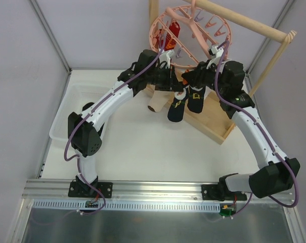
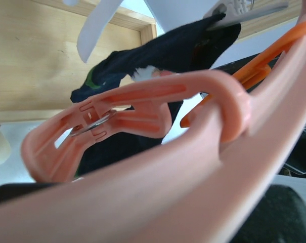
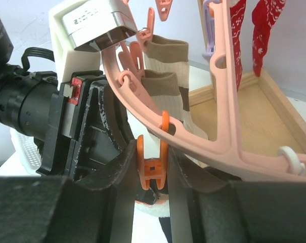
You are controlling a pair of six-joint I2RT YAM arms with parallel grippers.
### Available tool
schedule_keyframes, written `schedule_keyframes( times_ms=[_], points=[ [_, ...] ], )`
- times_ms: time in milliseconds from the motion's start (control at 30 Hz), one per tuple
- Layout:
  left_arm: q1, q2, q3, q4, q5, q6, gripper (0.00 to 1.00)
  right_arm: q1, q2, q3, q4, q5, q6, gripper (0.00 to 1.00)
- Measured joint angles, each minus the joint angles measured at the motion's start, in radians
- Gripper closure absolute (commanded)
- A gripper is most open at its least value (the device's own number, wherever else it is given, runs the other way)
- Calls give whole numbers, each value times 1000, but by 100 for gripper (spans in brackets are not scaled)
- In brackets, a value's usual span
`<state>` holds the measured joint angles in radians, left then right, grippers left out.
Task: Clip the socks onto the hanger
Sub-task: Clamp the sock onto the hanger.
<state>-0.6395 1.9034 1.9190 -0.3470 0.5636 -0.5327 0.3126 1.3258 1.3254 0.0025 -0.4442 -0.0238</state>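
The pink ring hanger (image 1: 185,35) hangs from the wooden rod at the back. Two dark socks (image 1: 177,109) (image 1: 195,98) with yellow marks hang under its near rim. My right gripper (image 1: 197,78) (image 3: 153,167) is shut on an orange clip (image 3: 153,174) on the ring (image 3: 228,147). Dark sock fabric (image 3: 160,190) sits just under that clip's lower end. My left gripper (image 1: 169,81) is at the rim beside it. In the left wrist view the pink ring (image 2: 193,172) covers the jaws, and a dark sock (image 2: 163,50) hangs behind it.
A brown-and-white striped sock (image 3: 168,96) (image 1: 155,104) and red socks (image 1: 173,30) (image 3: 266,25) hang on the same ring. The wooden stand's tray (image 1: 213,124) lies under the hanger. A white basket (image 1: 74,109) stands at the left.
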Motion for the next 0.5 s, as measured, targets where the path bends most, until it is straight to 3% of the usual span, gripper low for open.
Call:
schedule_keyframes(
  times_ms=[500],
  points=[
    [-2,0,0,6,50,1,100,-1,1,-8,28,-7,-42,99]
  ],
)
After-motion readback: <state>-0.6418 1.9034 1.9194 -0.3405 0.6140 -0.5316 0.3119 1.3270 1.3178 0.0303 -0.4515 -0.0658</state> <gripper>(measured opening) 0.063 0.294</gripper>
